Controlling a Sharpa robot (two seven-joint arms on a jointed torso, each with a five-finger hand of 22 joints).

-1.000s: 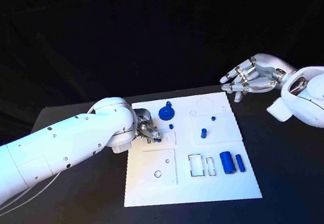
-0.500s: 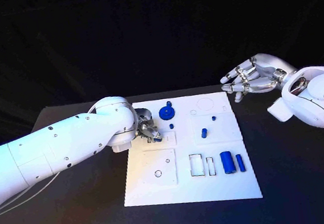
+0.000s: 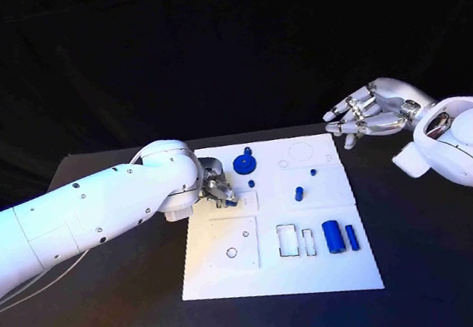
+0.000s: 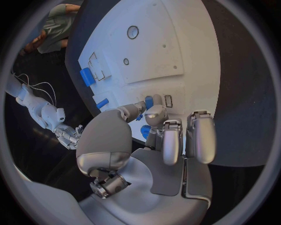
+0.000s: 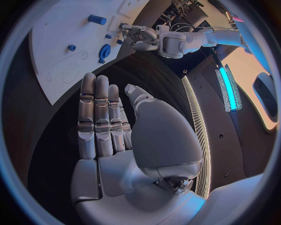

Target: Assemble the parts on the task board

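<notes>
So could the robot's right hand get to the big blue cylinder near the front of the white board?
Probably yes. The right hand is open and holds nothing, and nothing stands between it and the big blue cylinder on the task board.

Matt white task board (image 3: 282, 278), glossy blue parts (image 3: 332, 237)

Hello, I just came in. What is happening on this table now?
A two-armed robot is assembling small blue parts on a white task board. Its left hand is down on the board's left side and pinches a small blue part between its fingertips. The right hand hangs open beside the board's far right corner, holding nothing. A blue gear, two blue cylinders and a few small pegs lie on the board.
</notes>
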